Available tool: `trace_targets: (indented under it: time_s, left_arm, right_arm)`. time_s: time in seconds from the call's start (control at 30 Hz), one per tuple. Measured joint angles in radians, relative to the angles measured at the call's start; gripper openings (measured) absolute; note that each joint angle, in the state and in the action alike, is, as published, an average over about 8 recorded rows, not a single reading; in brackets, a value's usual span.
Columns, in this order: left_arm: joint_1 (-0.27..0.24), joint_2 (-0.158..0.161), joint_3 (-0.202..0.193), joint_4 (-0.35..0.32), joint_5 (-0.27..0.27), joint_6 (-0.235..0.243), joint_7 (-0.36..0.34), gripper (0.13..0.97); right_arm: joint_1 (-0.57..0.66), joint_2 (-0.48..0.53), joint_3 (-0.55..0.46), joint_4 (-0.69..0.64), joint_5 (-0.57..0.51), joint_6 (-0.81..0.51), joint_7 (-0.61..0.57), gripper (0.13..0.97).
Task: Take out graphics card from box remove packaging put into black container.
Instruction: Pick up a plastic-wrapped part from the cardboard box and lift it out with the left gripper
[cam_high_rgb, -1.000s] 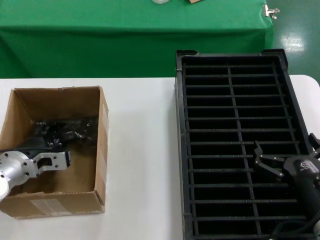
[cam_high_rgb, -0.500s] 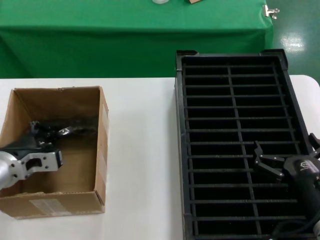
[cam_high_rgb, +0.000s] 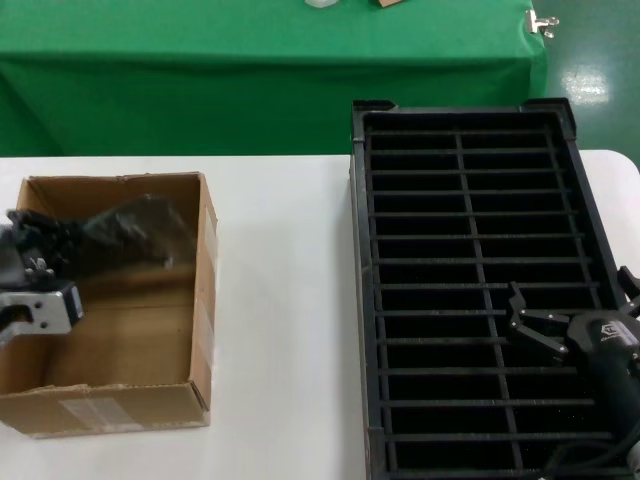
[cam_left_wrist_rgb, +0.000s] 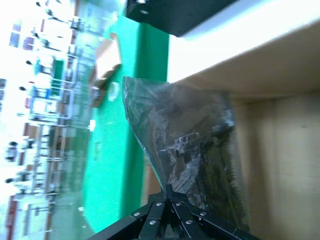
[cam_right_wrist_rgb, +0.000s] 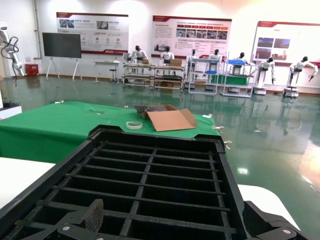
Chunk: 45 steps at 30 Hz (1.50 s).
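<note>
Brown cardboard makes up the box (cam_high_rgb: 115, 300), which sits on the left side of the white table (cam_high_rgb: 280, 300). The left pincer (cam_high_rgb: 22, 250) is at the left wall of the box, and it is shut tight on one end of the bag (cam_high_rgb: 125, 232). The bag is grey, shiny and crinkly. It hangs out to the right from the pincer, over the far half of the box. In the left wrist view the bag (cam_left_wrist_rgb: 192, 150) is pinched right at the fingertips, and something dark shows inside it. That is most likely the card, but the card itself cannot be seen clearly.

On the right side of the table is the tray (cam_high_rgb: 362, 300), big and black, with many thin slots in two rows. No card can be seen in it. The right pincer (cam_high_rgb: 575, 315) waits over the near right part of the tray, and its fingers are spread open, holding nothing.

The step in hand looks like the first one: taking the bagged card out of the box. Next, the left arm should lift the bag clear of the box walls. Then the card has to come out of the bag, so the right pincer may need to help by holding one end.
</note>
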Motion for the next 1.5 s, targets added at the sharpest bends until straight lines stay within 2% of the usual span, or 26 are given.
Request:
trace_targets:
  time_s: [0.13,0.27,0.47,0.6,0.7,0.83,1.0,1.1,1.27,1.5]
  left_arm:
    - [0.049,-0.014,-0.06,-0.097,0.018,0.005,-0.03,0.14]
    - [0.099,-0.023,-0.116,-0.188,0.014,0.003,-0.051,0.14]
    - [0.179,-0.03,-0.194,-0.329,-0.014,-0.002,-0.077,0.14]
    - [0.233,-0.026,-0.222,-0.421,-0.048,-0.008,-0.086,0.139]
    - [0.266,-0.017,-0.219,-0.476,-0.075,-0.014,-0.085,0.139]
    - [0.294,0.004,-0.191,-0.515,-0.101,-0.021,-0.075,0.139]
    - [0.311,0.03,-0.148,-0.52,-0.118,-0.024,-0.06,0.139]
    - [0.315,0.037,-0.135,-0.518,-0.121,-0.024,-0.055,0.139]
    - [0.315,0.038,-0.133,-0.517,-0.122,-0.024,-0.054,0.139]
    - [0.315,0.038,-0.133,-0.518,-0.121,-0.024,-0.055,0.139]
  right_arm:
    - [0.0,0.0,0.0,0.0,0.0,0.0,0.0,0.966]
    - [0.0,0.0,0.0,0.0,0.0,0.0,0.0,0.966]
    - [0.0,0.0,0.0,0.0,0.0,0.0,0.0,0.966]
    - [0.0,0.0,0.0,0.0,0.0,0.0,0.0,0.966]
    - [0.0,0.0,0.0,0.0,0.0,0.0,0.0,0.966]
    - [0.0,0.0,0.0,0.0,0.0,0.0,0.0,0.966]
    - [0.0,0.0,0.0,0.0,0.0,-0.001,-0.001,0.966]
    - [0.001,-0.007,0.009,-0.001,-0.003,-0.01,-0.014,0.966]
    - [0.012,-0.033,0.039,-0.007,0.0,-0.067,-0.077,0.966]
    - [0.055,-0.052,0.044,-0.012,0.048,-0.231,-0.184,0.965]
